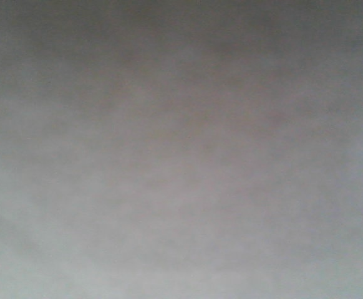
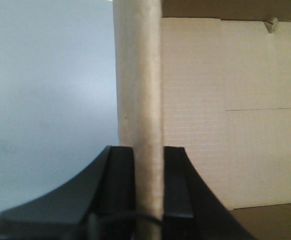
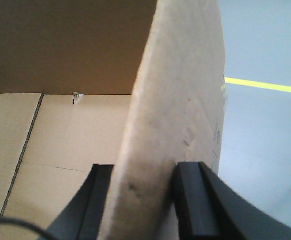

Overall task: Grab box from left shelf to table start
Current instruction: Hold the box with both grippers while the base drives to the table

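Box (image 2: 225, 125): open cardboard, held by two facing upright walls, probably to keep it level in carrying. Left tool (image 2: 148, 165): clamped on one wall. Right tool (image 3: 143, 172): clamped on the other. Support beneath: not shown. Beyond: grey floor (image 3: 265, 130), yellow line (image 3: 265, 86).

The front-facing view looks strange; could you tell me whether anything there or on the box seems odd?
Yes: that view is only a featureless grey-brown blur, so nothing is readable. In the wrist views the left end effector and right end effector each clamp a wall of the open box, which shows only faint scuffs.
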Action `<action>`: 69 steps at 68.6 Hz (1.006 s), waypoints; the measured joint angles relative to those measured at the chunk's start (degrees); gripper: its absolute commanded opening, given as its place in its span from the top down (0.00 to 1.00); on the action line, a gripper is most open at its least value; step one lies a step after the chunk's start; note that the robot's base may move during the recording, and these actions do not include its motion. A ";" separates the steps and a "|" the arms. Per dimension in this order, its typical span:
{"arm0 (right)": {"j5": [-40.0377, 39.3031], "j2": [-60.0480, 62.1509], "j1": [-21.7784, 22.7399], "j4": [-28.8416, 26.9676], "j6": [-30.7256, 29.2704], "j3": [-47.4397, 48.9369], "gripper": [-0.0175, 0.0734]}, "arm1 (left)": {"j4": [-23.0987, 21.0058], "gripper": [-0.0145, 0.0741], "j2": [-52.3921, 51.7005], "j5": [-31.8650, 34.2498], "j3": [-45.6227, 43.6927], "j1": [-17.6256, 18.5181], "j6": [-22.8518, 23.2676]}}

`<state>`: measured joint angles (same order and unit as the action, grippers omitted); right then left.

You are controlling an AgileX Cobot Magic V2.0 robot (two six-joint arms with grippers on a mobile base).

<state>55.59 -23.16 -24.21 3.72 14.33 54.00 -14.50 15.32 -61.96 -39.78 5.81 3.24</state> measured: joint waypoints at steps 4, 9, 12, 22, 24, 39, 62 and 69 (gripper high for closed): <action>0.00 0.00 0.00 0.10 0.00 0.00 0.75 | 0.00 0.94 0.00 0.00 0.00 0.00 0.00; 0.00 0.00 0.00 0.10 0.00 0.00 0.75 | 0.00 0.94 0.00 0.00 0.03 0.00 0.00; 0.00 0.00 0.00 0.10 0.00 0.00 0.75 | 0.00 0.94 0.00 0.00 0.03 0.00 0.00; 0.00 0.00 0.00 0.10 0.00 0.00 0.75 | -0.09 0.94 0.00 0.00 0.03 0.00 0.00; 0.00 0.00 0.00 0.10 0.00 0.00 0.75 | -0.09 0.94 0.00 0.00 0.03 0.00 0.00; 0.00 0.00 0.00 0.10 0.00 0.00 0.75 | -0.09 0.94 0.00 0.00 0.03 0.00 0.00; 0.00 0.00 0.00 0.10 0.00 0.00 0.75 | -0.09 0.94 0.00 0.00 0.03 0.00 0.00; 0.00 0.00 0.00 0.10 0.00 0.00 0.75 | -0.09 0.94 0.00 0.00 0.03 0.00 0.00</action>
<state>55.59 -23.16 -24.21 3.83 14.33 54.00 -14.59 15.32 -61.96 -39.75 5.81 3.24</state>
